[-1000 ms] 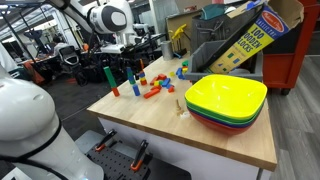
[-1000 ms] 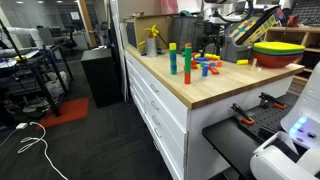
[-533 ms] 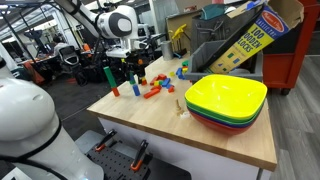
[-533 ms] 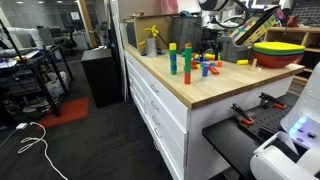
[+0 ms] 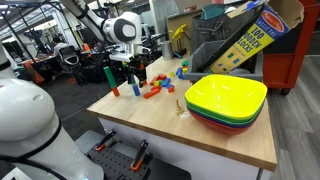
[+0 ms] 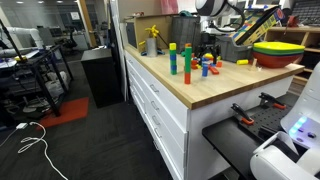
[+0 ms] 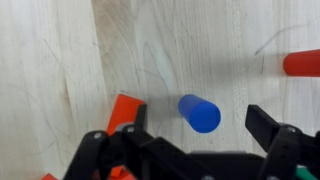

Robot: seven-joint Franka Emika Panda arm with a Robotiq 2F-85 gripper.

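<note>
In an exterior view, the gripper (image 5: 132, 70) hangs low over toy blocks (image 5: 152, 90) on the table (image 5: 200, 135). In an exterior view, the gripper (image 6: 207, 57) points straight down. Wrist view: jaws apart, wide enough to clear the upright blue cylinder (image 7: 200, 113) standing on the table between them.

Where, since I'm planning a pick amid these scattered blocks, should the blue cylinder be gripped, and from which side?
Grip the blue cylinder on its curved side wall, coming straight down from above. It seems to stand on end on the wooden table, with bare wood on either side, and the open gripper straddles it. Mind the red block close beside one finger.
</note>
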